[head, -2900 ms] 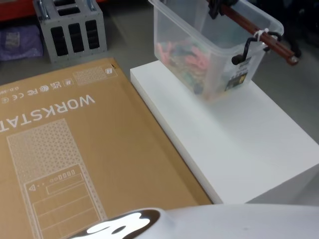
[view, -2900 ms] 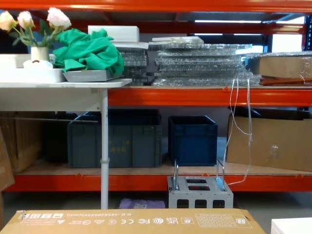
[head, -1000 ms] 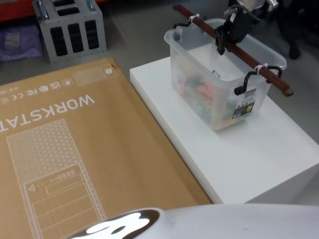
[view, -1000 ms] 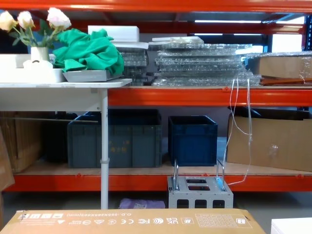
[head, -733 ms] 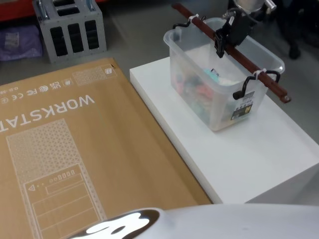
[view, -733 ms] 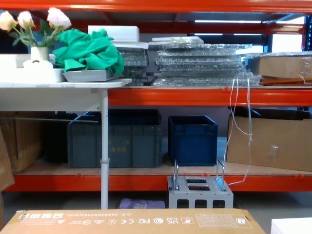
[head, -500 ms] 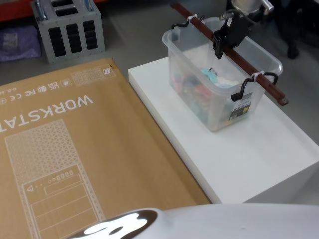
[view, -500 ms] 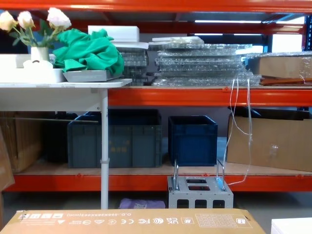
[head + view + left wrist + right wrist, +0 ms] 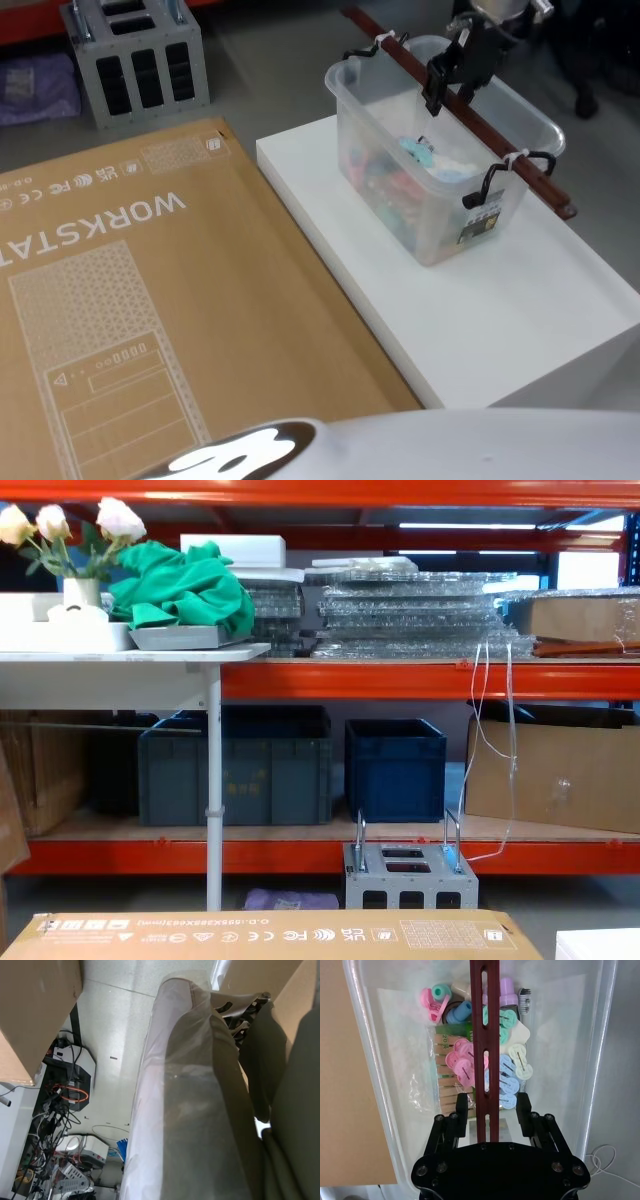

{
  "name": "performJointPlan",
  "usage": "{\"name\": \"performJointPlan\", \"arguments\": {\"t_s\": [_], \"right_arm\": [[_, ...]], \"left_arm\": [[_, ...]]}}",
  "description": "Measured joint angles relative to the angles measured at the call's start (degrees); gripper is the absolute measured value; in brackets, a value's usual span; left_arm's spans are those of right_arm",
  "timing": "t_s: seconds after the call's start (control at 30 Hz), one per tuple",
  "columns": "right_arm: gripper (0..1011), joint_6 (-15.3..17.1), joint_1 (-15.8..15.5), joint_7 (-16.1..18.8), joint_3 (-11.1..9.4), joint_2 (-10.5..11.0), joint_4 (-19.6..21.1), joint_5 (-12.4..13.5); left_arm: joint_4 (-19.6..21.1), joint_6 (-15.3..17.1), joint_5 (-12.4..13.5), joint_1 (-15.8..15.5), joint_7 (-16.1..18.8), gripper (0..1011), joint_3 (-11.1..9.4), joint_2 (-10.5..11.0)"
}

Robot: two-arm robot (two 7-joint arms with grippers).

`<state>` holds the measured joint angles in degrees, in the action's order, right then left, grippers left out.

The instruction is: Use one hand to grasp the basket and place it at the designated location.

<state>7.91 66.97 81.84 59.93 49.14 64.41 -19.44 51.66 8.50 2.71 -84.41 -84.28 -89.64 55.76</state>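
Basket [image 9: 430, 170] sits on the far part of the white bench [image 9: 500, 300], right of the big cardboard box [image 9: 150, 300] that lies flat on the left. Tub is translucent, upright, base on the bench top.

Handle [image 9: 470, 110], a reddish-brown bar, runs across the tub's open top, far-left to near-right, its near end sticking out past the rim. White ties fix it to black loops at both ends.

Right end effector [image 9: 447, 80] reaches in from the far right, over the far half of the basket. In the right wrist view its two black fingers [image 9: 462, 1110] stand either side of the handle [image 9: 486, 1050], a clear gap on each side: released, straddling the bar, not clamping it.

Inside the tub: pegs and clips [image 9: 507, 1067] in pink, mint, blue; a packet of wooden pegs [image 9: 447, 1080].

Left end effector: cannot tell its state from the left wrist view.

Grey metal unit [image 9: 135, 60] on the floor, far left.
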Motion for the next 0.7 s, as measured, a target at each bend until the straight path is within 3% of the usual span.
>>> {"name": "performJointPlan", "arguments": {"t_s": [0.43,0.53,0.7], "right_arm": [[940,0.37,0.41,0.12,-1.6,2.37,3.14,1.52],[1001,0.64,0.66,0.34,-2.38,3.54,4.62,2.15],[1000,0.96,0.96,0.62,-3.53,5.31,6.86,3.06]], "left_arm": [[0.0,0.0,0.0,0.0,0.0,0,0.0,0.0],[0.0,0.0,0.0,0.0,0.0,0,0.0,0.0],[0.0,0.0,0.0,0.0,0.0,0,0.0,0.0]]}}
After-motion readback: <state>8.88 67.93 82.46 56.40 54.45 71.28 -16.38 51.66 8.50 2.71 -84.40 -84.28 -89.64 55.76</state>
